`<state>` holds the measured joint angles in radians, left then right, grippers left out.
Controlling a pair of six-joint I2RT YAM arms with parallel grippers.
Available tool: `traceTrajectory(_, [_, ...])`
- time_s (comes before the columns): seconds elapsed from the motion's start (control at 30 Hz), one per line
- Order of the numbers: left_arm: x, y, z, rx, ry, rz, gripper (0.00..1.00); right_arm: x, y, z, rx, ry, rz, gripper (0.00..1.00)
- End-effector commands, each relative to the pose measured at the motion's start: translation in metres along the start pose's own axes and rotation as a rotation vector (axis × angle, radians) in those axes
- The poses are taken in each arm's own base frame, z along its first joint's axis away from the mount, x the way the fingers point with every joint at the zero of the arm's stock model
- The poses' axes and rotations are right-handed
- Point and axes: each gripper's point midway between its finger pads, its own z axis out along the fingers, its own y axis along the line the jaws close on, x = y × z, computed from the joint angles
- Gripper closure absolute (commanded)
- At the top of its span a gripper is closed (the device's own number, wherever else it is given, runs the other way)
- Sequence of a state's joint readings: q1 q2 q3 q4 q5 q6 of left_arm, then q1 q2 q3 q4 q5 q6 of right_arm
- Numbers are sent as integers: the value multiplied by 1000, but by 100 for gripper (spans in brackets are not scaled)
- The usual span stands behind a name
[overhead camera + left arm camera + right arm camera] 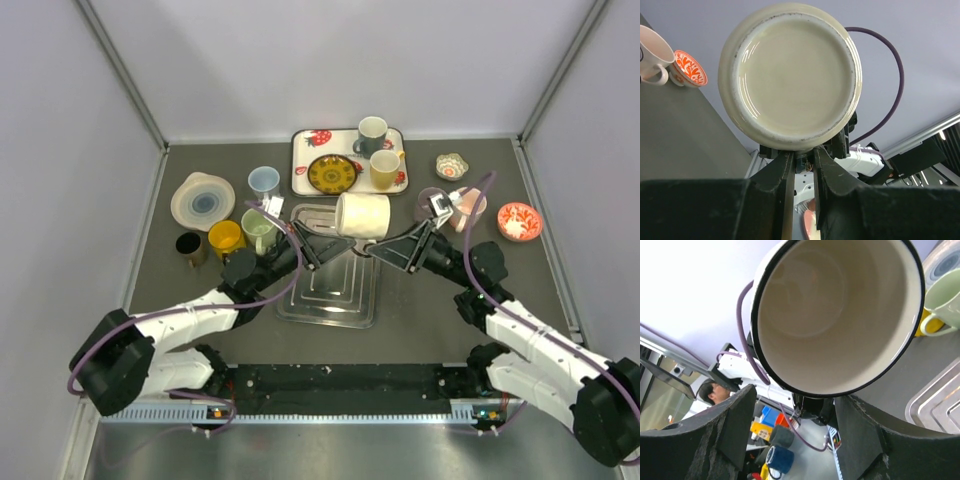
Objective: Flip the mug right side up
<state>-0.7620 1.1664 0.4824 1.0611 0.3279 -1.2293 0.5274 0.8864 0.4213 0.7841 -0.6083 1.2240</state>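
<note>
Near the table's left edge sits a pale bowl with a blue centre [203, 200]. Just nearer stand a small black cup [188, 246], a yellow mug [226, 238] and a pale green mug [258, 228] in a row, with a light blue cup [264, 182] behind the green one. At the far edge a strawberry-print tray [300, 170] holds a dark patterned plate [332, 173], a grey mug [371, 132] and an olive-yellow mug [385, 168]. A clear tray [330, 300] lies mid-table. The cream mug [362, 214] hangs on its side above that tray's far edge, long axis running left to right. Its base faces the left arm and its mouth the right arm, the inside showing plain cream. The left gripper [322, 245] is pinched almost closed on the mug from beneath its base edge; the gripped part is hidden. The right gripper [388, 245] has its fingers set wide, flanking the lower rim, and whether they touch it cannot be told. Toward the right edge sit a small patterned bowl [452, 165], a pink mug [470, 210] and a red-patterned bowl [519, 221].
</note>
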Motion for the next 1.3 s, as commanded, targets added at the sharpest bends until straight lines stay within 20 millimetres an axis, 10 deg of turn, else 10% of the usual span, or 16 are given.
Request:
traceTrajectory(0.0, [0, -51, 6, 196, 25, 31, 100, -11, 23, 9, -76, -4, -61, 37])
traceTrajectory(0.33, [25, -59, 7, 256, 133, 11, 100, -20, 34, 15, -119, -23, -58, 57])
traceTrajectory(0.7, [32, -62, -4, 272, 157, 5, 100, -42, 43, 10, -171, -81, -23, 53])
traceTrajectory(1.0, [39, -57, -4, 268, 193, 4, 100, -44, 43, 16, -160, -54, -25, 100])
traceTrajectory(1.13, [41, -54, -4, 259, 202, 5, 100, -44, 43, 17, -138, -45, -47, 100])
traceTrajectory(1.27, [41, -48, -3, 240, 204, 25, 61, -44, 31, 14, -32, -43, -103, 100])
